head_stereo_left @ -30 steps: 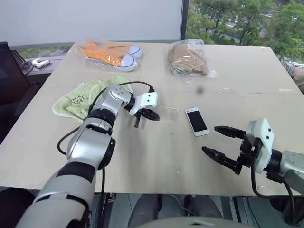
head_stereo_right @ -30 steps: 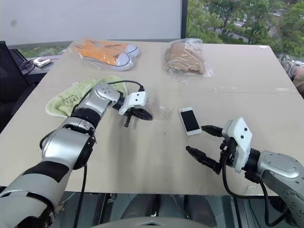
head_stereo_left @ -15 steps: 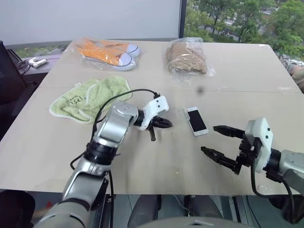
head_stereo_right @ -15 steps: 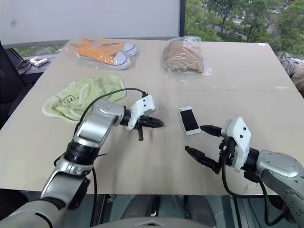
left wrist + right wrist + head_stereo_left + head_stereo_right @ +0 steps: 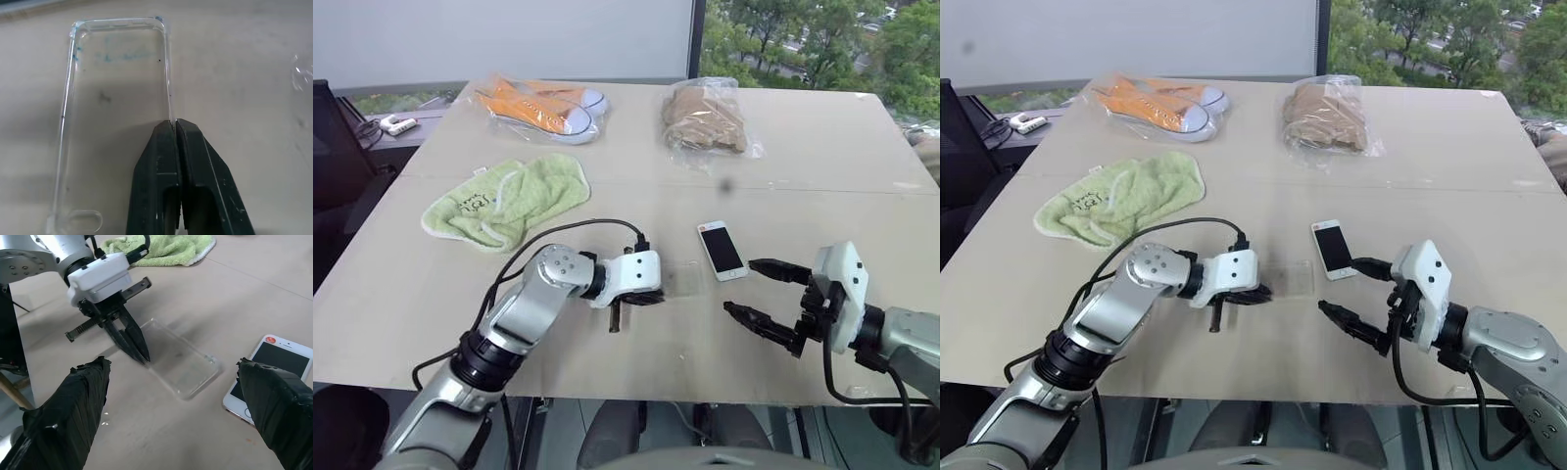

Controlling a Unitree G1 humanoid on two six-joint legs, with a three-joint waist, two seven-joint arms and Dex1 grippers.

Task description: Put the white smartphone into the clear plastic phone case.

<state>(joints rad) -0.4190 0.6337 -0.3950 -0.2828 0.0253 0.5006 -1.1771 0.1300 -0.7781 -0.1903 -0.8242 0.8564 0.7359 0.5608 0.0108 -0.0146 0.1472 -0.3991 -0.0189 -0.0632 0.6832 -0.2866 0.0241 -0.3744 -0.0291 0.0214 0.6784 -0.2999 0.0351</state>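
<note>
Clear plastic phone case [image 5: 115,122] (flat on table [image 5: 607,372]) pinched by left hand [image 5: 174,128]

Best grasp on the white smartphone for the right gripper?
Pinch the white smartphone across its narrow width, by the two long edges, coming from above. It lies flat, screen up, so only the thin edges give purchase. The right gripper is open beside it; the clear plastic phone case lies apart.

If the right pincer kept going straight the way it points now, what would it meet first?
Most likely the clear plastic phone case, lying flat between its spread fingers' line, with the white smartphone just off to one side. The left pincer sits at the case's far edge.
</note>
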